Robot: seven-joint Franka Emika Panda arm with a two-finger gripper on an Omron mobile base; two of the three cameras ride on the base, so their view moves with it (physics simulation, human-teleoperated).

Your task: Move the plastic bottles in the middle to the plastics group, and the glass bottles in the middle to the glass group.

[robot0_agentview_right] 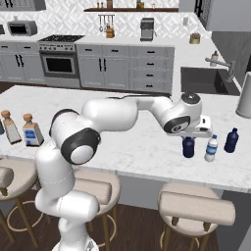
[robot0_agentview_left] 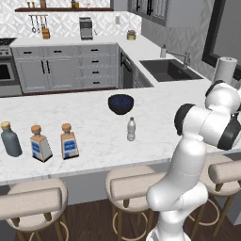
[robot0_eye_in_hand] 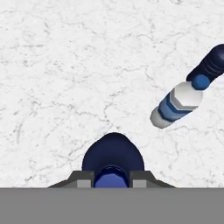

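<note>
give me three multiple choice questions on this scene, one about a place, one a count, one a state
1. Where is the navy bottle that the gripper is on?
A. beside the bowl
B. left of the clear banded bottle, at the counter's right end
C. in the sink

2. How many cork-stoppered square bottles stand on the counter in the left base view?
A. none
B. two
C. four

3. What is the gripper's state?
A. open above bare counter
B. shut on the navy bottle
C. shut on a cork bottle

Key:
1 B, the right base view shows it next to the banded bottle and another dark blue bottle.
2 B, two cork bottles stand beside the grey-blue bottle.
3 B, the hand view shows the fingers at either side of its blue cap.
</note>
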